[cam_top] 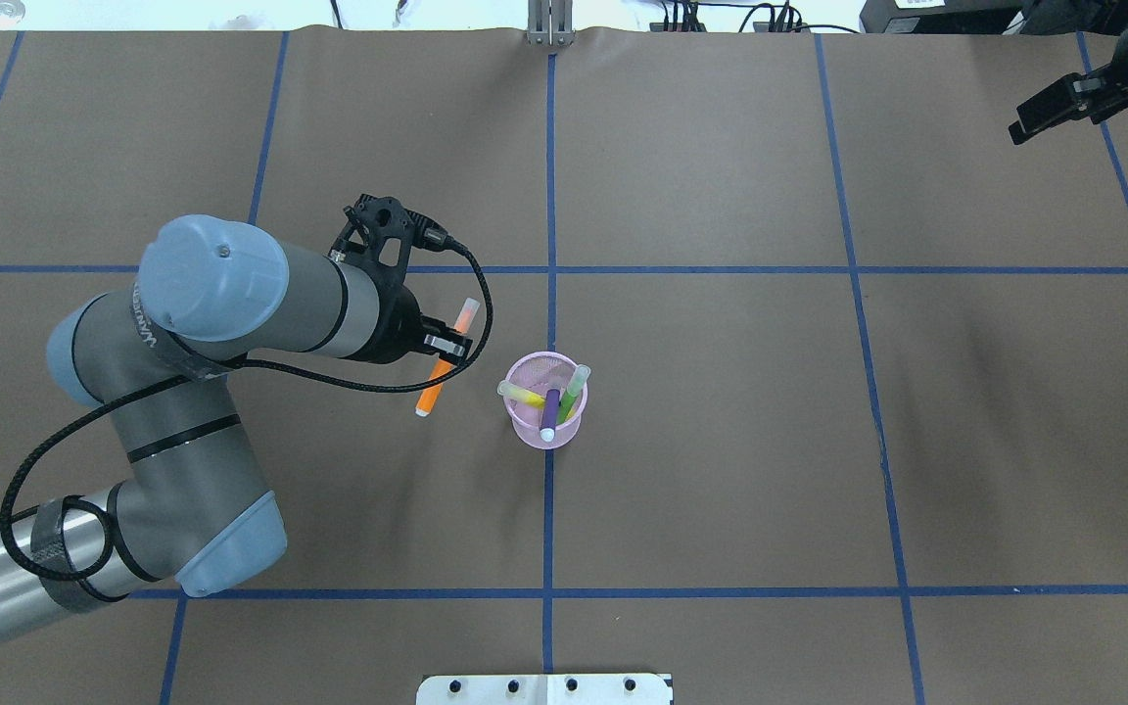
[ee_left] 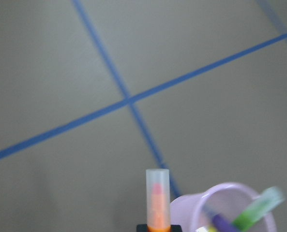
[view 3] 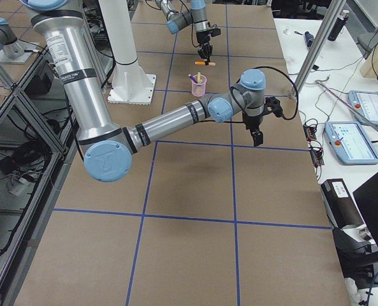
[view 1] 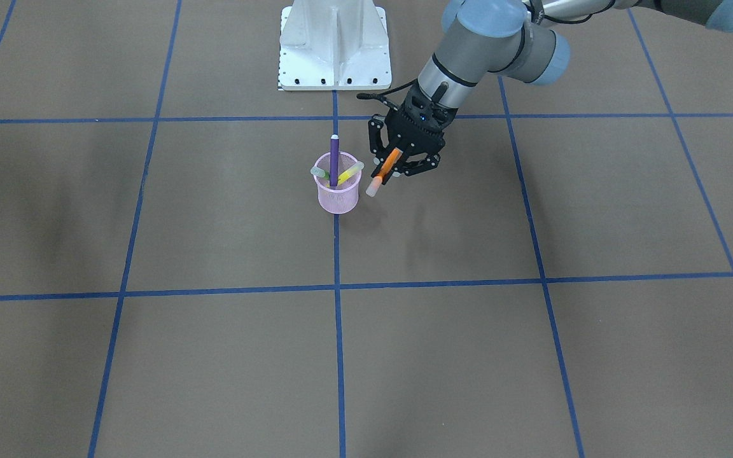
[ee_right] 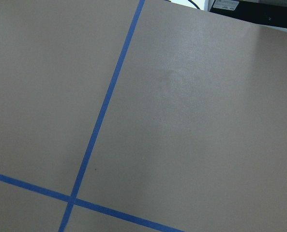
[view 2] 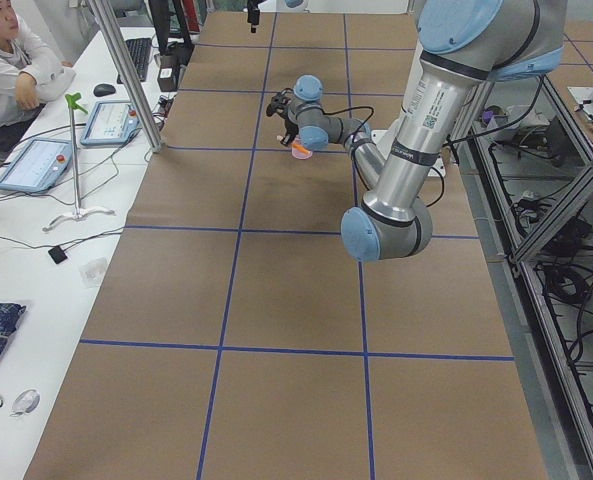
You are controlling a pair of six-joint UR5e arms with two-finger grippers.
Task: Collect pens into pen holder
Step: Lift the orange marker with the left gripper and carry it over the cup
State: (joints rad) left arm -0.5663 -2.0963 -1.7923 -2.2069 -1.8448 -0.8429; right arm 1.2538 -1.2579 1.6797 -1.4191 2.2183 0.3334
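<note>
Three in one pink pen holder (view 1: pixel 338 197) mid-tabletop, purple pen (view 1: pixel 334 159), green pen (cam_top: pixel 572 392), yellow pen (view 1: pixel 350 173), one orange pen (view 1: pixel 384 170) pinched in left gripper (view 1: pixel 398 166) beside it, right gripper (cam_top: pixel 1063 103), jaws untellable

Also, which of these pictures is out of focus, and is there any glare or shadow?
Left wrist view: soft overall, the pen holder and green pen smeared, the orange pen clearer. Front-facing view: sharp, faint diffuse shadows on the table. Right wrist view: mild sheen, no hard glare.
</note>
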